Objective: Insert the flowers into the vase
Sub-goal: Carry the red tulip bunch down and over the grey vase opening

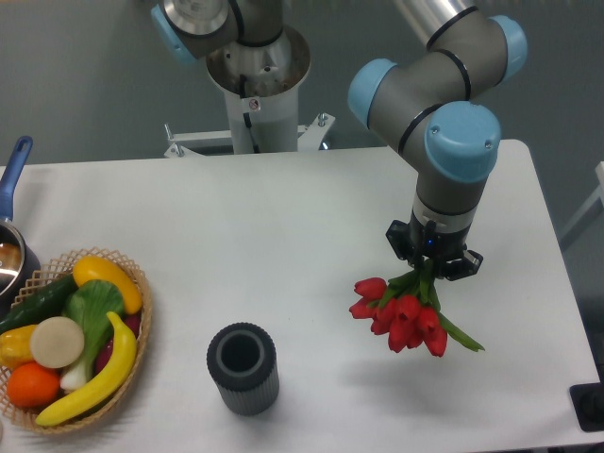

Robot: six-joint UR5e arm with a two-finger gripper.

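The vase (243, 368) stands upright with its hole free; the tool (432, 267), well apart, is closed around the flowers (404, 313), carrying them above the worktop (283, 236).

The vase (243, 369) looks matt, dark and ribbed. The basket (142, 332) is woven wicker. The bench (283, 236) is smooth matt white. The arm (444, 123) shows glossy metal and blue plastic caps.

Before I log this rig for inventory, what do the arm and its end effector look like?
The arm has silver-grey tubular links with light blue round joint caps and thin black seams. The end effector is small, black and blocky, with a tiny blue light on its mount.
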